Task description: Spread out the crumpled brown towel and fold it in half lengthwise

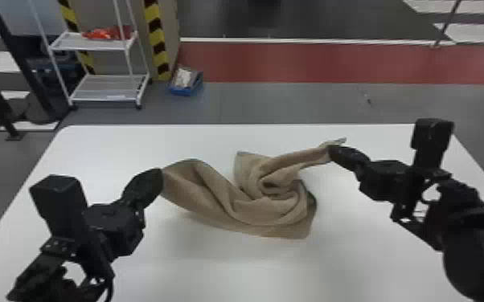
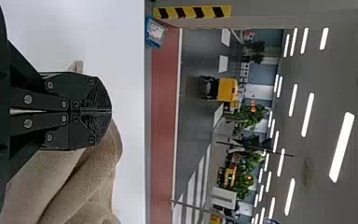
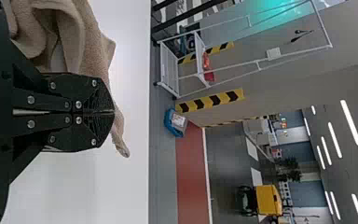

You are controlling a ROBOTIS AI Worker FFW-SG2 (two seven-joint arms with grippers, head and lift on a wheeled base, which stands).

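Observation:
In the head view, the brown towel [image 1: 253, 209] lies crumpled and twisted mid-table, a swirl of folds at its right half. Its left end is raised to my left gripper [image 1: 161, 181], which is shut on it. My right gripper [image 1: 329, 152] is shut on a narrow strip at the upper right, with a small tip sticking out beyond. In the left wrist view, the left gripper [image 2: 111, 111] has its fingers together over the towel [image 2: 88, 177]. The right wrist view has the right gripper [image 3: 114, 112] closed, with towel [image 3: 93, 51] on both sides of it.
The white table [image 1: 213, 273] has bare surface around the towel. Beyond its far edge, a white shelf rack [image 1: 104, 86] and a blue box [image 1: 186, 82] stand on the floor.

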